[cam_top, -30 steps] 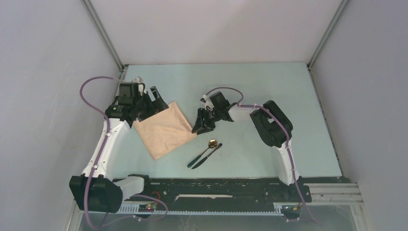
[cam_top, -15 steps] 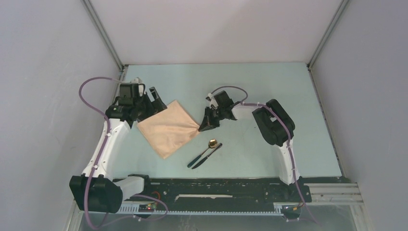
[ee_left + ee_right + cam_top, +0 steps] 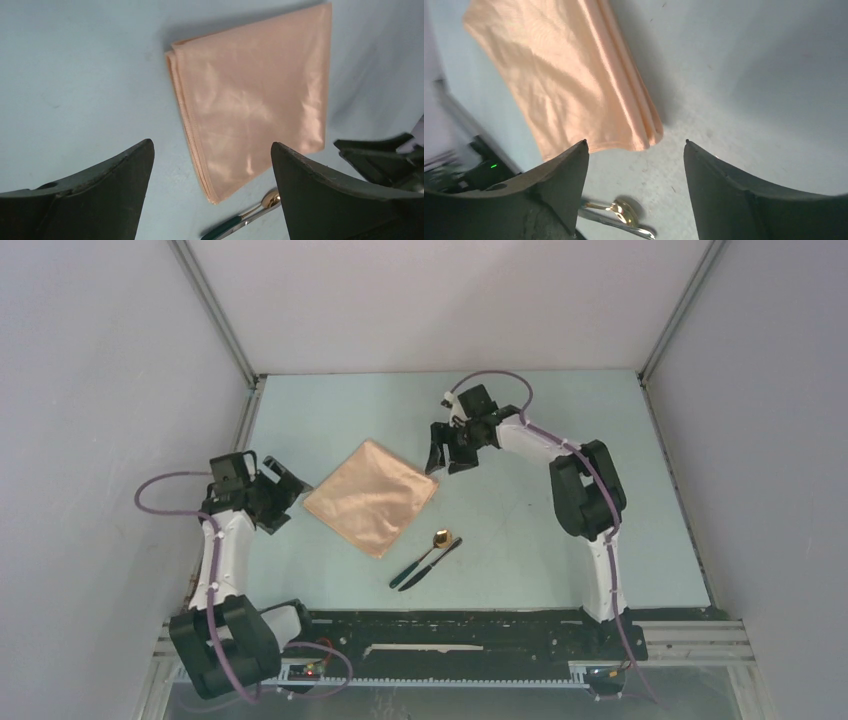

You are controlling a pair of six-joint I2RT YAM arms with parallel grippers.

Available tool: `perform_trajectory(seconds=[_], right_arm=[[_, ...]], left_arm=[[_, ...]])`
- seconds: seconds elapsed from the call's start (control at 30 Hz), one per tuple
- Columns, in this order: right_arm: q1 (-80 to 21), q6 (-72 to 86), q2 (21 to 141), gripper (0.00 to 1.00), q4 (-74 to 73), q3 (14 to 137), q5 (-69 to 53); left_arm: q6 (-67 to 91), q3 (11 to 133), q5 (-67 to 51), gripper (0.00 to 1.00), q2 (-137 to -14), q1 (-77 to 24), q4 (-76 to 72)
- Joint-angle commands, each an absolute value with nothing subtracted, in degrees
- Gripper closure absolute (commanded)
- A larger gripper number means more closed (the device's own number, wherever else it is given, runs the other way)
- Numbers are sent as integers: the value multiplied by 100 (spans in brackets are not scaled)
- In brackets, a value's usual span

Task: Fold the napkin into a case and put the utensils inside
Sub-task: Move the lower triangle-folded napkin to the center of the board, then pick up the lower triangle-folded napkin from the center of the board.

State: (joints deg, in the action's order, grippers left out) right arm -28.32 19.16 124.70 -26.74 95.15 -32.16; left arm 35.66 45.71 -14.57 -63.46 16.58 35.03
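Note:
The peach-tan napkin [image 3: 371, 497] lies flat on the table, folded into a square turned like a diamond; it also shows in the left wrist view [image 3: 255, 100] and the right wrist view [image 3: 569, 75]. The spoon with a gold bowl [image 3: 437, 541] and the slim dark knife [image 3: 432, 565] lie side by side just near-right of the napkin. My left gripper [image 3: 278, 498] is open and empty, left of the napkin. My right gripper [image 3: 447, 455] is open and empty, just beyond the napkin's right corner. No case shape is visible.
The pale blue table [image 3: 560, 430] is bounded by grey walls on the left, back and right. A black rail [image 3: 450, 625] runs along the near edge by the arm bases.
Both grippers have let go of the napkin and drawn away, the left toward the near left, the right toward the back. The napkin now lies flat, shifted right.

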Motion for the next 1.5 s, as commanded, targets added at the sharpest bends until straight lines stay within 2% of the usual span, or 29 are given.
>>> perform_trajectory(seconds=[0.0,0.1,0.2,0.4,0.5,0.6,0.63,0.83,0.97,1.1,1.23,1.3,1.47], right_arm=[[-3419,927,11352,18,-4156,10224,-950],[-4276,65,10992,18,-4071,10075,-289],[-5368,-1087,10703,15,-3303,9311,-71],[-6317,-799,11552,16,-3228,9945,-347],[-6524,-491,12045,23,-3187,10274,-531],[-6595,-287,12449,39,-3190,10482,-530],[-6614,-278,12538,41,-3176,10490,-525],[-6651,-314,12939,36,-3247,10591,-220],[-6653,-327,13088,38,-3291,10537,-59],[-6691,-264,13127,52,-3266,10413,534],[-6728,-295,13103,68,-3206,10336,1158],[-6715,-331,13039,71,-3080,10294,1162],[-6598,-179,12816,92,-2975,10355,531]], left_arm=[[3697,4384,-1783,5,-5993,2153,3252],[3725,4250,-1732,5,-5960,2239,3222],[3837,4103,-1564,5,-5886,2340,3174],[3856,4260,-895,5,-5956,2556,3534],[3896,4335,-533,4,-5972,2574,3608],[3943,4355,-349,3,-5977,2626,3641],[3953,4351,-336,3,-5977,2646,3635],[3853,4359,-477,3,-6078,2703,3543],[3773,4338,-629,3,-6139,2709,3529],[3684,4307,-816,3,-6160,2721,3471],[3708,4061,-1747,3,-6292,2770,3008],[3843,3844,-2116,3,-6346,2802,2691],[3984,3645,-2318,3,-6451,2821,2359]])
